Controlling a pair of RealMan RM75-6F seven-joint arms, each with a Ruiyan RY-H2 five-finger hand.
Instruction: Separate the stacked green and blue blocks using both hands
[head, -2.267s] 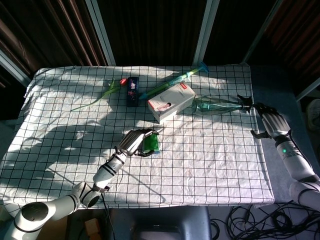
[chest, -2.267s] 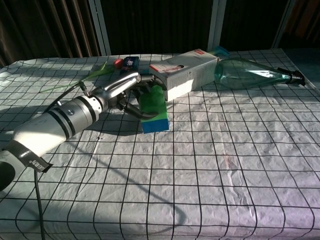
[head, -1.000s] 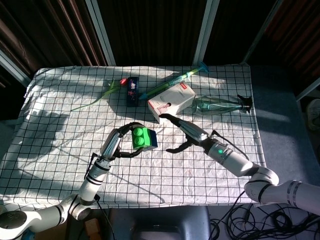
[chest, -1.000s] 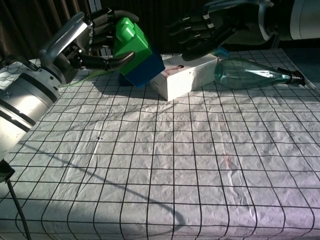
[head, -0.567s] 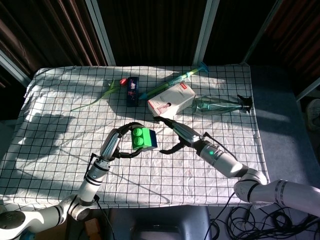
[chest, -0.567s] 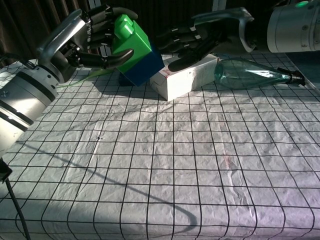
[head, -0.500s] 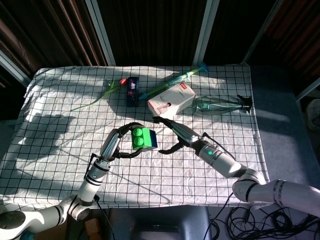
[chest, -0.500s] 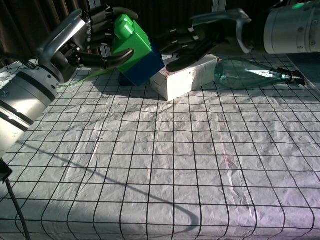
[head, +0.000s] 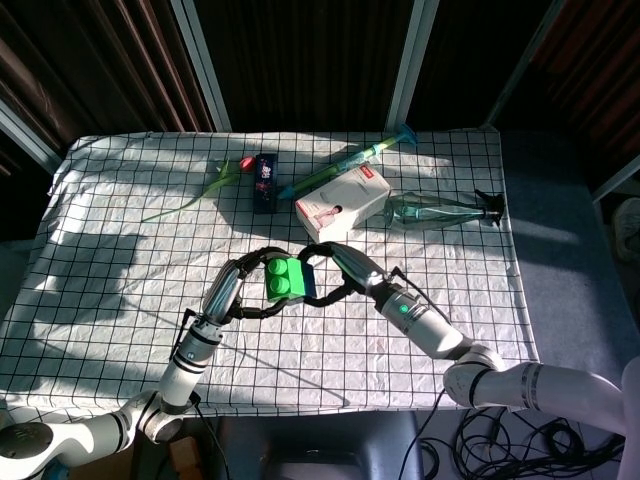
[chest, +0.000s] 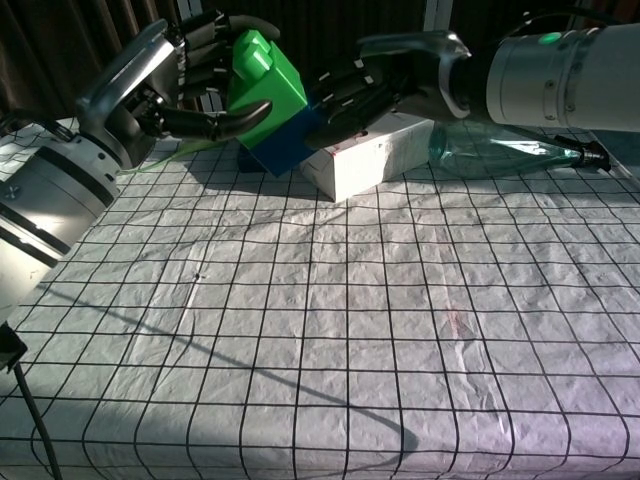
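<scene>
Stack intact, aloft above the table (head: 120, 250). Left robot hand (chest: 170, 75) grips the green block (chest: 262, 85); right robot hand (chest: 375, 85) is closing on the blue block (chest: 285, 140), grip unconfirmed. Separation still outstanding.

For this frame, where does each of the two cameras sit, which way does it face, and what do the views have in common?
Head view: high above the near table edge, looking steeply down on the checked tablecloth; both forearms enter from below, left hand and right hand meeting at the green block.
Chest view: well above table height, facing across the table toward the dark back wall; left hand enters from the left, right hand from the right.
Shared: both hands, the green block on the blue block, white box, glass bottle.
</scene>
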